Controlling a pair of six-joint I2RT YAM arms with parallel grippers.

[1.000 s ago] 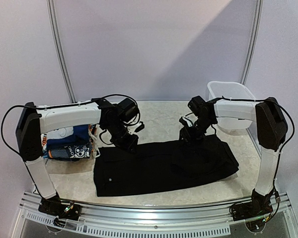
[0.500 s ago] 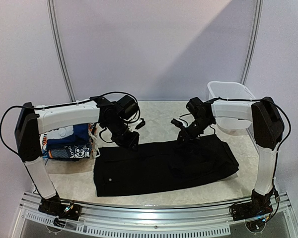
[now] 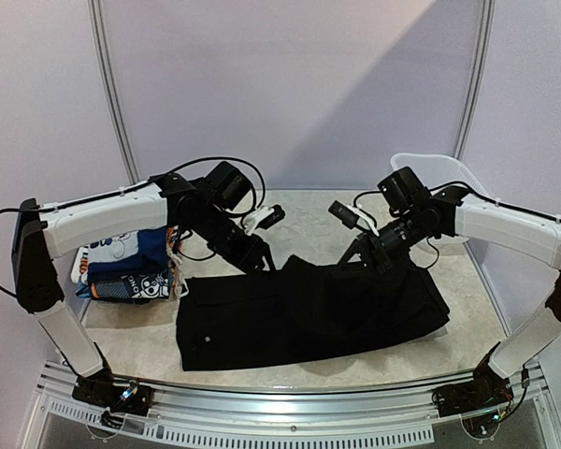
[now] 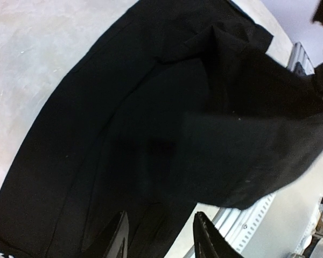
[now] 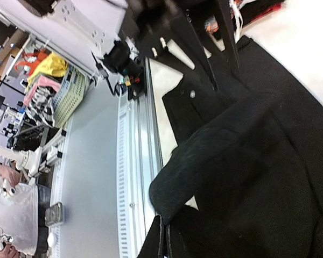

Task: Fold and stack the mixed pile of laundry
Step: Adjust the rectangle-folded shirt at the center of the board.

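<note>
Since the right pincer (image 3: pixel 360 253) is pressed shut on the far hem of the black garment (image 3: pixel 299 313) and holds it up off the table (image 3: pixel 136 341), the fold prob. depends on the left side getting a matching bite. The left pincer (image 3: pixel 259 259) sits over the garment's far edge, centre-left of the top view, with its fingers spread.

The garment lies wide across the middle of that view, its near edge flat. 1 pile of blue cartoon-print clothes (image 3: pixel 131 271) sits at the left, just beside its left end.

To do it well, I'd judge:
- Close the left pincer on the hem at the same height as the right.
- Keep the hem taut btwn the 2 pincers so no crease forms.
- Carry it low toward the bottom of the frame, lay far edge on near edge, and let go with both together.

Hard to read:
- The left wrist view is mostly black cloth, w/ the fingertips at its bottom edge, so I can't tell if any cloth is caught btwn them.
- The right wrist view shows its closed fingertips at the bottom, and the cloth bunches there, so the no. of layers pinched is unclear.
- The white tub (image 3: pixel 439 168) at upper right is mostly behind the right arm.
</note>
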